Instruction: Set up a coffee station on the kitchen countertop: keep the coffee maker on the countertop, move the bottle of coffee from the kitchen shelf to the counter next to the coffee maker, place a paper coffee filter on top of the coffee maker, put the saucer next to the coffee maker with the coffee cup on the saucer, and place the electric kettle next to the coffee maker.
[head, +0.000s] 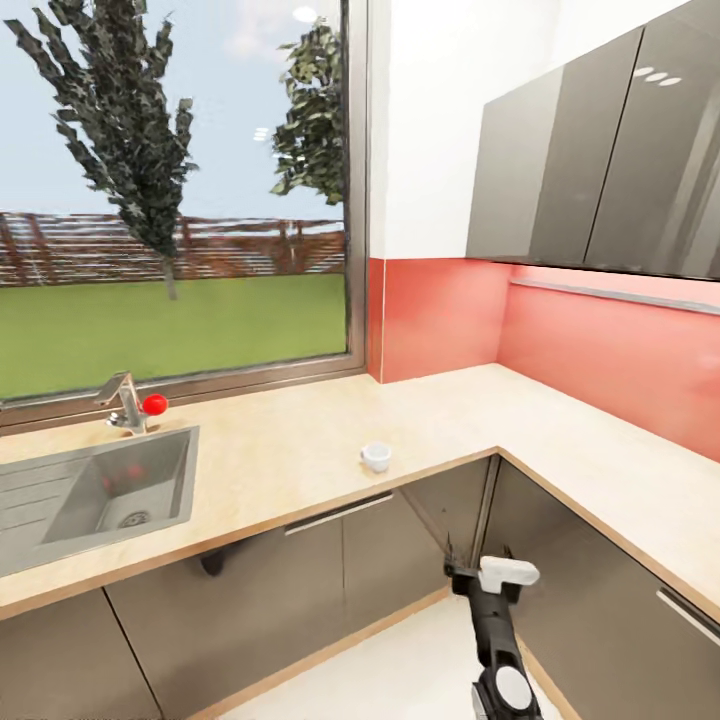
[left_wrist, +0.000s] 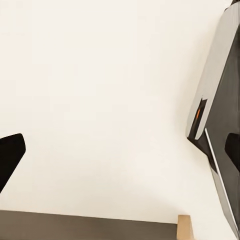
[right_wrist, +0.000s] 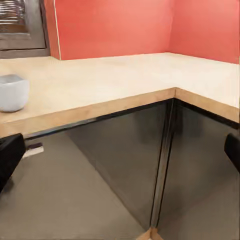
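The cup (head: 376, 456) stands alone on the counter (head: 300, 440) near its front edge, up and leftward of the right claw (head: 480, 572), whose fingers seem spread apart and empty.

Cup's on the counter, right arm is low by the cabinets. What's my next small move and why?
Probably raise the right gripper above the kitchen countertop edge toward the coffee cup: it hangs below the edge, facing the cabinet fronts, jaws apart and empty, and the cup stands alone without a saucer.

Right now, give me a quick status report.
Right gripper open, empty, below the kitchen countertop edge. Coffee cup upright near the front edge, no saucer under it. Nothing between them.
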